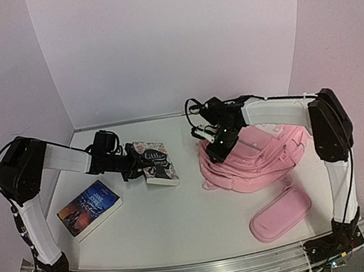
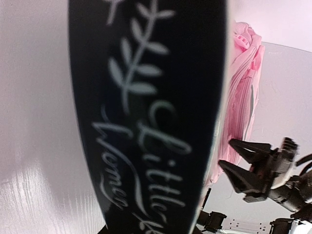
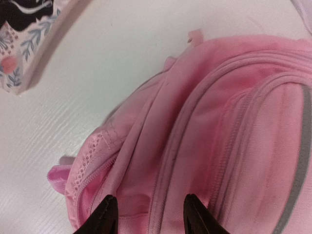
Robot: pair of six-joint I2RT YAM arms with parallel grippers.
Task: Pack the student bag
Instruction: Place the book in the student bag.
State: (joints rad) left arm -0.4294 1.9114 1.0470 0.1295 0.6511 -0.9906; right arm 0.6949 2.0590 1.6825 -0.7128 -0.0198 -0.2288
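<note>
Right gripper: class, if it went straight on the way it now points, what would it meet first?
The student bag: the right gripper points at its pink fabric beside a zip, with nothing visible between, though the gap is hard to judge.

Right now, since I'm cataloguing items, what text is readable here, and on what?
"Little Women": white script on the black floral-edged paperback book.
Too small to read: the title on the blue paperback book.
No text visible: pink fabric backpack, pink oblong pencil case.

Two books [image 1: 89, 209], one bag [image 1: 262, 157], one case [image 1: 280, 214]
</note>
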